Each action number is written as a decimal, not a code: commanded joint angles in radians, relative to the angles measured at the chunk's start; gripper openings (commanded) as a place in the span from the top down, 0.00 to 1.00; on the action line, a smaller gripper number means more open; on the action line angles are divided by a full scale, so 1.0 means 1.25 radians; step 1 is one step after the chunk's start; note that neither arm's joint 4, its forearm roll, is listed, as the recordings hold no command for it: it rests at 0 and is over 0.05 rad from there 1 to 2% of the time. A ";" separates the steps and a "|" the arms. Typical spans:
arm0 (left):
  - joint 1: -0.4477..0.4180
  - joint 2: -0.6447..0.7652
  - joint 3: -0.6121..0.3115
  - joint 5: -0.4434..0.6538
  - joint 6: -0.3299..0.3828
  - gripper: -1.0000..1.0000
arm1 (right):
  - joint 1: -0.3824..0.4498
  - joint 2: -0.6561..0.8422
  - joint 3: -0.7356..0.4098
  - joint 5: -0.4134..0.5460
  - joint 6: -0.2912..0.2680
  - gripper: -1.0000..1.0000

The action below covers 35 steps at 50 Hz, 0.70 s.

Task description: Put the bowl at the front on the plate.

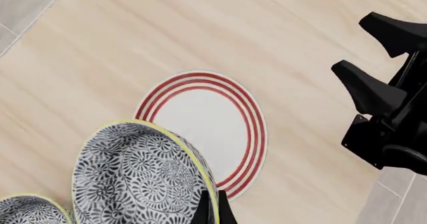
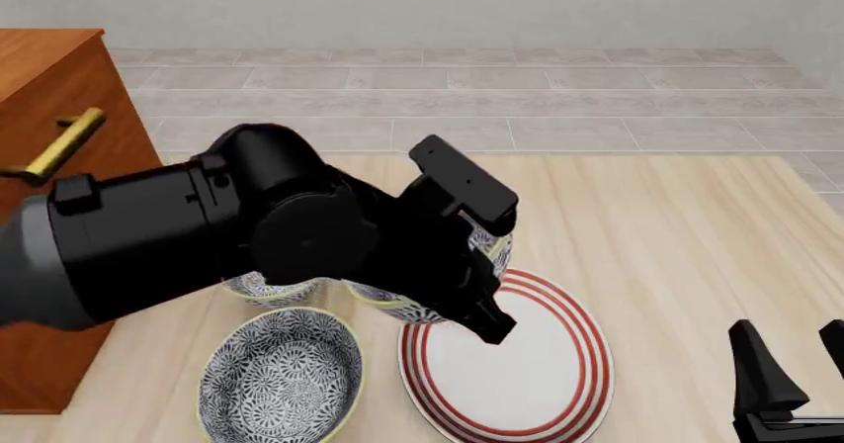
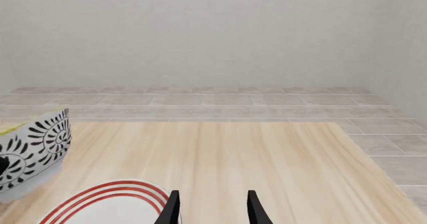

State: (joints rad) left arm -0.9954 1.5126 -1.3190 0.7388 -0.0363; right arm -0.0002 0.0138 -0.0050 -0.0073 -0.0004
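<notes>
The white plate [image 2: 528, 374] with red rings lies at the front middle of the table. The patterned bowl [image 2: 280, 384] nearest the front stands on the table just left of it. A like bowl [image 1: 133, 174] is pinched at its rim by my left gripper [image 1: 212, 205], at the plate's [image 1: 207, 124] rear-left edge. From the front, my left arm covers most of this held bowl [image 2: 395, 310], and the left gripper [image 2: 481, 314] hangs over the plate's rim. My right gripper [image 2: 789, 339] stands open and empty right of the plate, and is also seen from the left wrist [image 1: 357, 44] and right wrist [image 3: 213, 209] views.
A third bowl [image 2: 271, 290] peeks out under my left arm behind the front one. A wooden cabinet [image 2: 53, 77] with a brass handle [image 2: 59, 146] stands at the left edge. Grey tiled floor [image 2: 528, 97] lies beyond the table.
</notes>
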 commanded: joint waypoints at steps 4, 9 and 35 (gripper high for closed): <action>-0.014 0.058 -0.033 -0.009 0.035 1.00 | 0.000 -0.003 0.001 0.002 0.000 0.00; -0.027 0.083 -0.029 -0.027 0.024 1.00 | 0.000 -0.003 0.001 0.002 0.000 0.00; -0.053 0.168 -0.046 -0.052 0.030 1.00 | 0.000 -0.003 0.001 0.002 0.000 0.00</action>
State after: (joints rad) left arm -1.0479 1.6894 -1.3568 0.6839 -0.0037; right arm -0.0001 0.0138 -0.0050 -0.0073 -0.0005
